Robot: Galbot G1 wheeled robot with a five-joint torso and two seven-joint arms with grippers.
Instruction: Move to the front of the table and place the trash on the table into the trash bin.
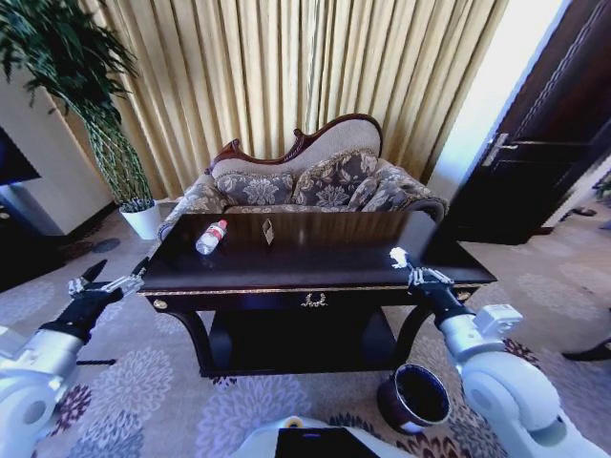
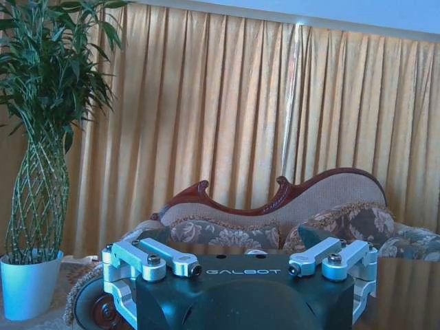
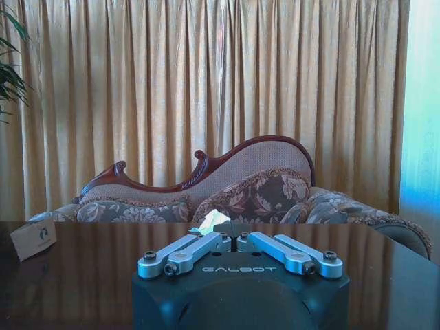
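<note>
The dark glossy table (image 1: 315,277) stands right in front of me. A clear bottle (image 1: 211,237) with a red label lies on its left part, and a tiny wrapper (image 1: 268,231) stands near the middle, also seen as a small wrapper (image 3: 33,239) in the right wrist view. My right gripper (image 1: 410,272) is over the table's right front edge, shut on a crumpled white paper wad (image 1: 398,256); the wad (image 3: 212,221) pokes out past the closed tips of the right gripper (image 3: 232,237). My left gripper (image 1: 105,281) hovers open just off the table's left end. The dark round trash bin (image 1: 415,399) sits on the floor below my right arm.
A patterned sofa (image 1: 305,186) stands behind the table against gold curtains. A tall plant in a white pot (image 1: 143,219) is at the back left, the same pot (image 2: 27,292) showing in the left wrist view beyond the open left gripper (image 2: 244,268). A dark door (image 1: 544,143) is at the right.
</note>
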